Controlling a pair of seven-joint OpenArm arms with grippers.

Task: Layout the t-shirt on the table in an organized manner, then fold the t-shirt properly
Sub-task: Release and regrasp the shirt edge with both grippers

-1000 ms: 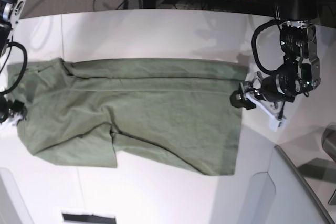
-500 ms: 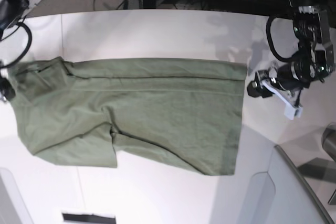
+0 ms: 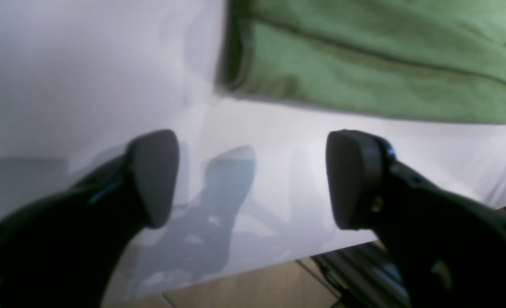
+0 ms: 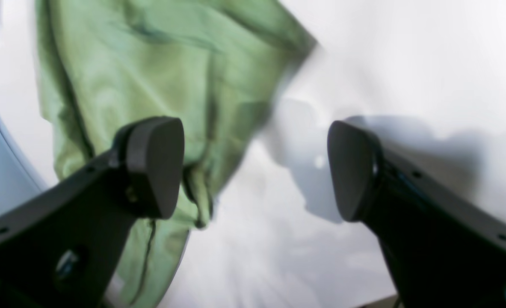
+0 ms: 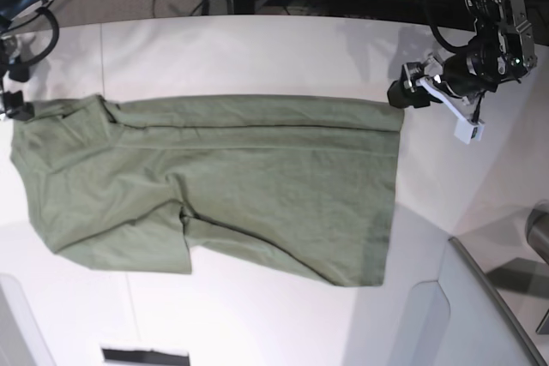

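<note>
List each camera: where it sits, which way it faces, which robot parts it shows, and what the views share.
Base: sits overhead, facing down on the t-shirt spread on the table; left gripper at the view's right, right gripper at its left edge.
Left wrist: sits behind the open jaws, facing the table past the shirt's edge.
Right wrist: sits behind the open jaws, facing rumpled shirt cloth and bare table.
Shared: all three show the green shirt on the white table.

T-shirt [image 5: 214, 186] spread flat on table [image 5: 257, 53]; left hand [image 5: 403, 93] beside corner.
</note>
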